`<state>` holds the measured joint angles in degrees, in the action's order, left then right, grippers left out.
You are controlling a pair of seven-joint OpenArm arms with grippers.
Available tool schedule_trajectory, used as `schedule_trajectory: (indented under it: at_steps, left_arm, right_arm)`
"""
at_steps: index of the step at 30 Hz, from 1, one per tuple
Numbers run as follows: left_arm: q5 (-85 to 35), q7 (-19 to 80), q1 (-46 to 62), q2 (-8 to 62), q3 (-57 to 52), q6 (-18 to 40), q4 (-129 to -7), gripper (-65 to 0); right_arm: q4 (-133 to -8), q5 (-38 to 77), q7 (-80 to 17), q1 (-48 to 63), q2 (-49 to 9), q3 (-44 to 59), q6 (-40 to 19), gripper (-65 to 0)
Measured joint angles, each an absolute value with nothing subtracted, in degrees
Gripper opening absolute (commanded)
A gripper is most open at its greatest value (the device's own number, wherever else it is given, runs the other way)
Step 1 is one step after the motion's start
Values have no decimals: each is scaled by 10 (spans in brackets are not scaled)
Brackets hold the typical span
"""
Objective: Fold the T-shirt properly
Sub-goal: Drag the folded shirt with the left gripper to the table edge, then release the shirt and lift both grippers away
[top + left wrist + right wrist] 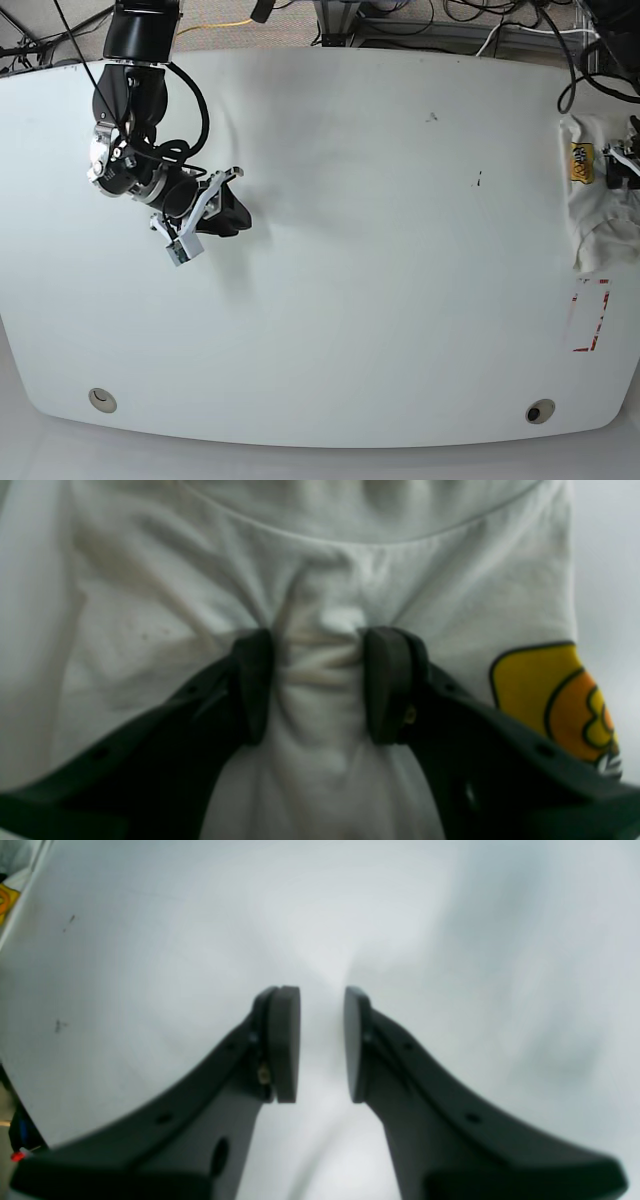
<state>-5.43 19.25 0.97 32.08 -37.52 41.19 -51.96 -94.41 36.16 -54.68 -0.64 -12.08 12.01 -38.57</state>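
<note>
Cotton, soft and white, bunches into thick ridges between the pads of my left gripper, which is clamped on a pinch of the T-shirt. In the left wrist view the fabric fans out from that pinch in creases, a curved seam arcs across the top of the frame, and a yellow-orange logo with black outlines sits at the right edge. The pads themselves are dark, matte and flat-faced, on curved black fingers.

In the base view the T-shirt hangs above the tabletop at the far right, its logo showing, with my left gripper on it right at the frame's edge.

My right gripper holds nothing; its two pads stand slightly apart with a narrow gap, and only bare white surface shows between them. In the base view it hangs over the upper left part of the tabletop, well apart from the shirt.

The tabletop is smooth, white and rounded at the corners, with a few small dark specks, red tape marks at the lower right, and two round holes near the bottom edge. Cables run along the floor beyond the top edge.
</note>
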Motion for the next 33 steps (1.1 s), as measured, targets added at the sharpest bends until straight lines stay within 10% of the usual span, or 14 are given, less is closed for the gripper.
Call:
schedule_trajectory:
  at_steps: [17, 25, 33]
  left_arm:
    - [-1, 284, -1, 333, -353, 399, -721, -375]
    - [2, 141, 29, 185, -346, 396, -828, -371]
    - [32, -31, 109, 106, -238, 253, -846, -371]
  right_arm:
    - [-944, 222, -471, 6, -138, 122, -380, -506]
    - [-941, 33, -272, 37, -133, 136, -385, -506]
    - [-908, 10, -122, 93, -119, 223, -377, -506]
